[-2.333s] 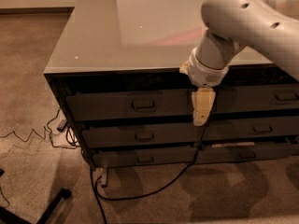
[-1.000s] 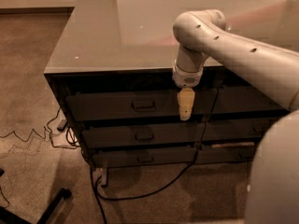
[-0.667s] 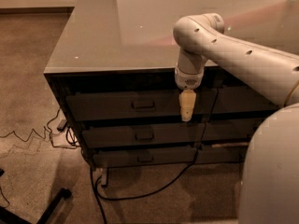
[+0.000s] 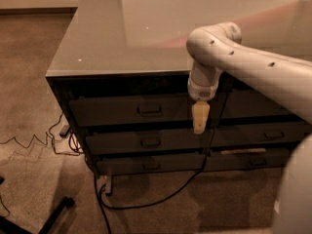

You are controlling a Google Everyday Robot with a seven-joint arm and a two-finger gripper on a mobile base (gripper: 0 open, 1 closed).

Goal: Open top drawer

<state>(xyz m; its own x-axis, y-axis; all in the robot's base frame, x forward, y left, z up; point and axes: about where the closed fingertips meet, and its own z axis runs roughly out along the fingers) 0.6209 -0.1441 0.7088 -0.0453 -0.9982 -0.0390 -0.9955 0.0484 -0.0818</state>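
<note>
The grey desk (image 4: 97, 43) holds 2 drawer stacks. The pale arm (image 4: 253, 67) reaches in from the right. The top drawer (image 4: 107, 112) of the left stack sits closed under the desktop. The gripper (image 4: 200, 128) hangs tip-down before its right end, right of the handle (image 4: 149, 110). I cannot tell if the jaws are spread.

Tan jaws by dark-grey top drawer (image 4: 112, 111); white arm (image 4: 243, 62); brown carpet (image 4: 29, 82).

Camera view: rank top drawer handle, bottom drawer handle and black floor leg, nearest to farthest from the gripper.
The gripper hangs right of all three.
1. top drawer handle, left
2. bottom drawer handle, lower left
3. black floor leg, bottom-left corner
</note>
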